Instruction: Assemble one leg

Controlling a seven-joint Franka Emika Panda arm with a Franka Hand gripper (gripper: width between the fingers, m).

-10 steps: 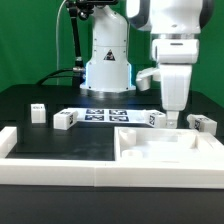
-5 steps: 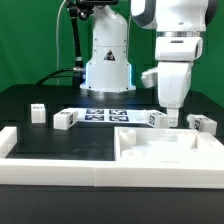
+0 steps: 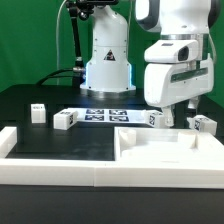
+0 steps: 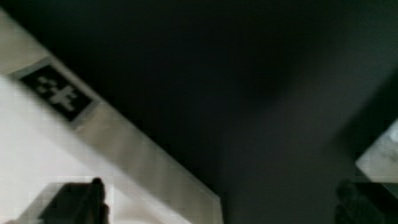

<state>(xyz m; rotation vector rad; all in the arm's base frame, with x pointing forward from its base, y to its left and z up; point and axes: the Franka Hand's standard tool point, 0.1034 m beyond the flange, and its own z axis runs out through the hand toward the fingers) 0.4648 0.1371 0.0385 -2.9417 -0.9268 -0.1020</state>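
Observation:
Several small white legs with tags lie on the black table: one [image 3: 152, 119] beside the gripper, one [image 3: 203, 124] at the exterior view's right, two [image 3: 65, 120] [image 3: 37, 113] at its left. My gripper [image 3: 177, 112] hangs low between the two right-hand legs, just behind the large white panel [image 3: 165, 148]. In the wrist view the gripper [image 4: 224, 192] is open and empty, with its dark fingers [image 4: 73, 203] wide apart. A white tagged part [image 4: 71, 140], probably the large white panel, lies slantwise under one finger. Black table fills the gap between the jaws.
The marker board [image 3: 103, 114] lies flat in front of the robot base [image 3: 107, 65]. A raised white border [image 3: 20, 142] runs along the front and the exterior view's left. A white corner [image 4: 384, 152] shows near the other finger.
The hand has turned about its vertical axis, so its broad face now shows toward the exterior camera. It stayed at about the same place and height. No part moved.

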